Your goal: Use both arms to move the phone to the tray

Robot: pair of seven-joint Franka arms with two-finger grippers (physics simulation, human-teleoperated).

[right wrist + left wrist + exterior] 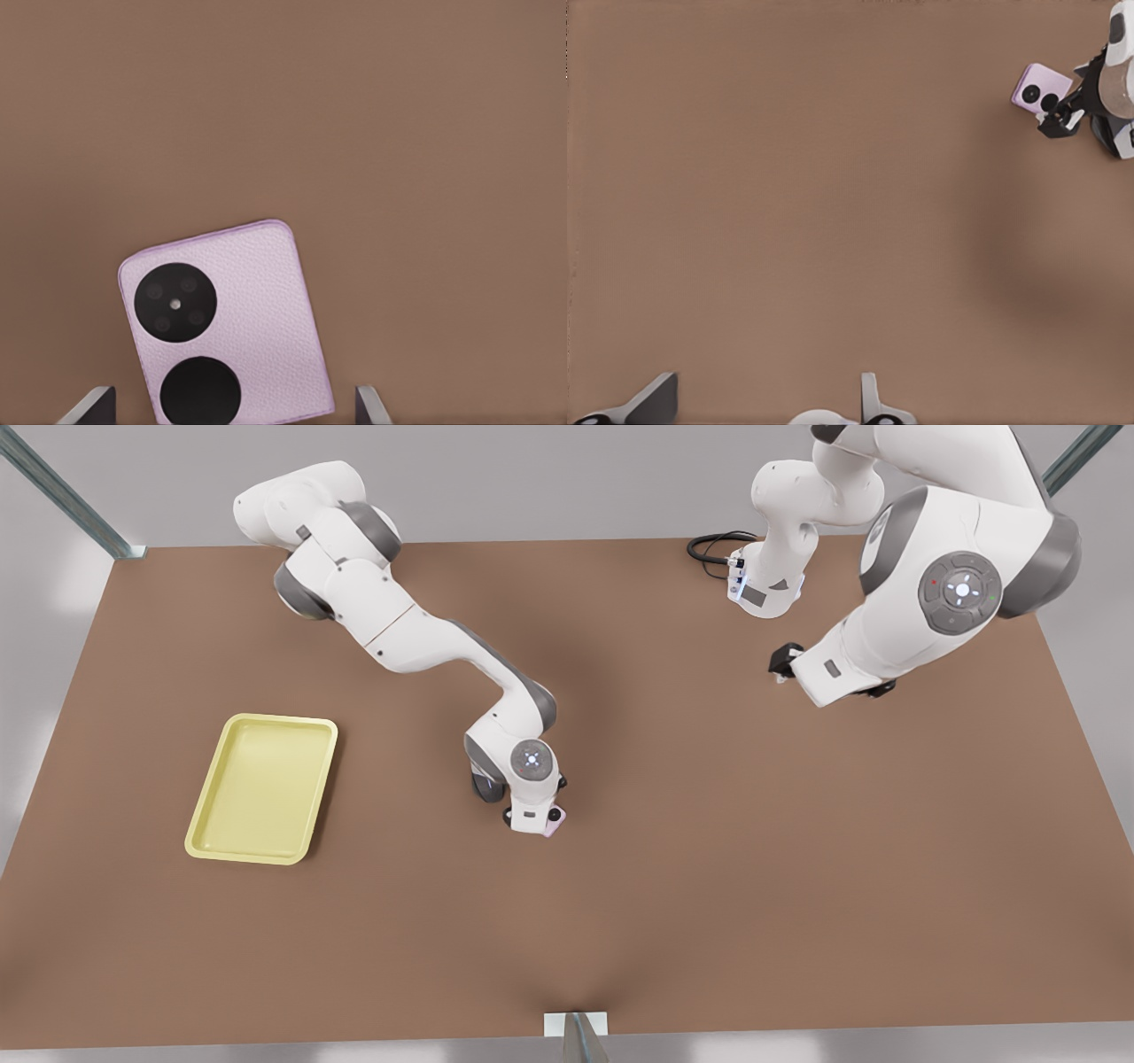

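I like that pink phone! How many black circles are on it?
2, both on the phone: one with tiny lenses, one plain beside it, nearer the open right hand. The left hand waits apart.

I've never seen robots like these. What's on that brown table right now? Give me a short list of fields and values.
phone: small lilac squarish slab with two black circles, flat on the brown table, near its middle
tray: pale yellow rectangular tray with raised rim, at the front view's left, nothing in it
right gripper: low over the phone, fingers open on either side of it
left gripper: at the front view's right, open, far from the phone, waiting
phone in tray: not yet
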